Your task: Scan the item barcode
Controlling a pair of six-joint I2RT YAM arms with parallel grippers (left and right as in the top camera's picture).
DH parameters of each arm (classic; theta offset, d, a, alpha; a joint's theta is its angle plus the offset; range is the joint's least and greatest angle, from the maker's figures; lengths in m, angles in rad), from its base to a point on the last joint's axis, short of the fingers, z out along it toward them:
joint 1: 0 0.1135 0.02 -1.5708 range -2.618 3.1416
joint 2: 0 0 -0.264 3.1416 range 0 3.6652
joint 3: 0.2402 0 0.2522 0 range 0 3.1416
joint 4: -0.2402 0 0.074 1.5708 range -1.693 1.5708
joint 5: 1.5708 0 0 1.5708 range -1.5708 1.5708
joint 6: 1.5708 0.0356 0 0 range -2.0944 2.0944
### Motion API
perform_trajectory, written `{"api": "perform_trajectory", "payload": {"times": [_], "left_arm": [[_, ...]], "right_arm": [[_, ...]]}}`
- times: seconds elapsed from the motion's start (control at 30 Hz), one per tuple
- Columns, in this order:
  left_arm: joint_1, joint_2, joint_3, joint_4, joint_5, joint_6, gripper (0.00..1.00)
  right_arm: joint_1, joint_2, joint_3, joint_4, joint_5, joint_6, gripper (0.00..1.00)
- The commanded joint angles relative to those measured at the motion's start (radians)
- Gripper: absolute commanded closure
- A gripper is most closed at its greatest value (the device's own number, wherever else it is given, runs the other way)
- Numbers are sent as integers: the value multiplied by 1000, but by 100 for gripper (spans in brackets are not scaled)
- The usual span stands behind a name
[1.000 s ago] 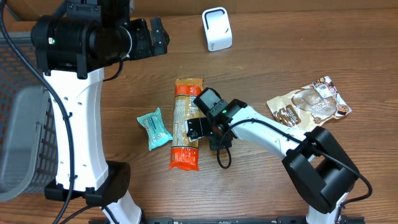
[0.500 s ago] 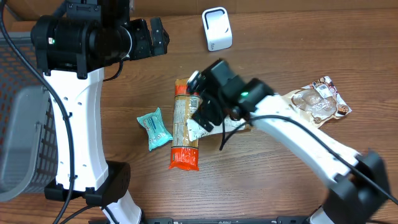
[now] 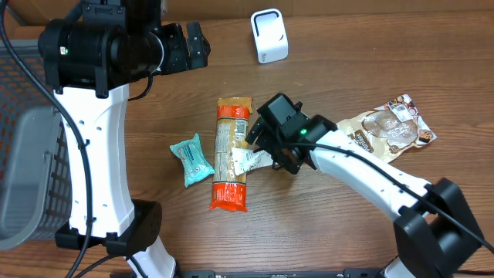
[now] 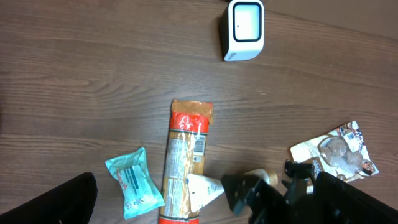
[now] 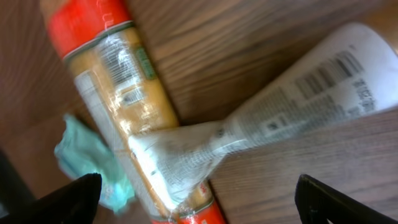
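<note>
The right pincer [image 5: 199, 205] has been raised over the white tube [image 5: 298, 93], spread wide and empty, so nothing has yet been lifted toward the scanner [image 3: 268, 36].

Tube [image 3: 251, 160] end overlaps pasta packet [image 3: 230, 131], scanner [image 3: 268, 36] behind.

We seem to be at a mock shop checkout on a robot bench. A wood-grain table [image 3: 347, 85] carries a white scanner [image 3: 268, 36] at its far edge. A wire basket [image 3: 23, 139] stands at the left. Packaged goods lie between: pasta pack [image 3: 231, 154], teal packet [image 3: 191, 160], snack bag [image 3: 390, 130].
</note>
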Motion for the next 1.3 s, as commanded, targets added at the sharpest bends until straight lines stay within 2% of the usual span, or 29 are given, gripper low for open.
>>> {"api": "perform_trajectory", "payload": {"times": [0.0, 0.1, 0.23, 0.33, 0.43, 0.47, 0.53, 0.63, 0.77, 0.83, 0.87, 1.0, 1.07, 1.17, 1.27], "left_arm": [[-2, 10, 6, 4, -7, 15, 0], [-2, 10, 6, 4, -7, 15, 0], [-2, 10, 6, 4, -7, 15, 0], [-2, 10, 6, 4, -7, 15, 0], [-2, 10, 6, 4, -7, 15, 1], [-2, 10, 6, 4, -7, 15, 0], [-2, 10, 6, 4, -7, 15, 0], [-2, 10, 6, 4, -7, 15, 1], [-2, 10, 6, 4, -7, 15, 0], [-2, 10, 6, 4, -7, 15, 0], [-2, 10, 6, 4, -7, 15, 1], [-2, 10, 6, 4, -7, 16, 1], [-2, 10, 6, 4, -7, 16, 1], [-2, 10, 6, 4, -7, 15, 0], [-2, 10, 6, 4, -7, 15, 0]], "right_arm": [[4, 23, -84, 157, 43, 240, 0], [3, 43, -146, 204, 40, 317, 6], [5, 46, -182, 202, 39, 319, 11], [5, 46, -201, 200, 37, 272, 20], [4, 46, -203, 209, 48, 103, 32], [3, 46, -203, 225, 48, 35, 39], [-3, 45, -201, 278, 20, -169, 50], [-18, 45, -185, 319, -81, -450, 56], [-71, 45, -146, 296, -398, -925, 54], [-102, 45, -131, 238, -459, -1030, 53], [-120, 45, -125, 208, -455, -1046, 53], [-188, 45, -120, 153, -457, -1072, 41], [-216, 45, -119, 145, -459, -1072, 25], [-243, 45, -118, 145, -476, -1072, 9], [-233, 45, -119, 165, -509, -1071, 0]]}}
